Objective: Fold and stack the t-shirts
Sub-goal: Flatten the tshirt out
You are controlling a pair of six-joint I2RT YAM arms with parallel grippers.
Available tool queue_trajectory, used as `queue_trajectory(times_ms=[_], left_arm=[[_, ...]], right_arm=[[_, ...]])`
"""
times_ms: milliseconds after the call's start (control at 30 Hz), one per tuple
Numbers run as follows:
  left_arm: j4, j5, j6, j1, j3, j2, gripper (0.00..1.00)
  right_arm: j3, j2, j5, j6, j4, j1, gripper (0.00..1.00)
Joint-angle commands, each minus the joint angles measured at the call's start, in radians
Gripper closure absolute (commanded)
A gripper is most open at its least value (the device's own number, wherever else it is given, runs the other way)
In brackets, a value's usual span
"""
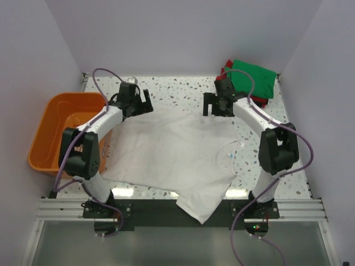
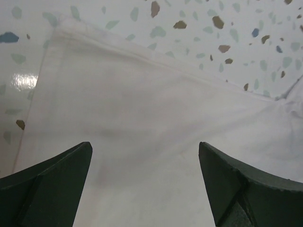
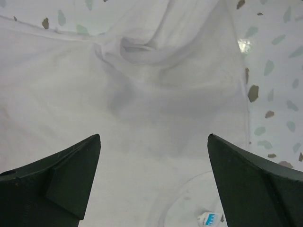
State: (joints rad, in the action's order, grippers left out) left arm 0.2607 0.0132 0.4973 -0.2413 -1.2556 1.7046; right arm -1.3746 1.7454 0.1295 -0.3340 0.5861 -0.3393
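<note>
An off-white t-shirt (image 1: 172, 155) lies spread on the table, one part hanging over the near edge; its light-blue neck label (image 1: 231, 155) faces right. My left gripper (image 1: 137, 98) is open just above the shirt's far left corner; the left wrist view shows the hem (image 2: 142, 49) ahead of its fingers (image 2: 61, 175). My right gripper (image 1: 217, 104) is open above the shirt's far right part, where the cloth is bunched (image 3: 147, 47); the label (image 3: 208, 219) shows between its fingers (image 3: 255, 175). A folded green shirt (image 1: 252, 80) lies on red and dark ones (image 1: 224, 71) at the back right.
An orange plastic basket (image 1: 47, 130) stands at the left, on the table. White walls close in the left, back and right sides. The terrazzo table top (image 1: 183, 91) shows bare along the far edge between the grippers.
</note>
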Motion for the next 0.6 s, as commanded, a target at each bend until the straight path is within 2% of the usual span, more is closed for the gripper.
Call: queue_trajectory(times_ms=[0,133,400,567], left_arm=[[-0.025,0.030,0.020,0.016,0.047,0.032,0.00],[-0.006,0.007,0.012,0.036,0.005,0.111,0.00],[-0.054,0.002,0.021,0.049,0.064,0.173,0.00],[-0.064,0.016,0.011,0.053,0.085,0.193,0.00]], right_arm=[[-0.154,0.154,-0.088,0.041,-0.032,-0.003,0.01],[-0.305,0.298,-0.100,0.050,0.010,-0.010,0.01],[-0.391,0.445,-0.080,0.024,-0.019,-0.026,0.01],[-0.490,0.558,0.010,0.015,-0.147,-0.023,0.01]])
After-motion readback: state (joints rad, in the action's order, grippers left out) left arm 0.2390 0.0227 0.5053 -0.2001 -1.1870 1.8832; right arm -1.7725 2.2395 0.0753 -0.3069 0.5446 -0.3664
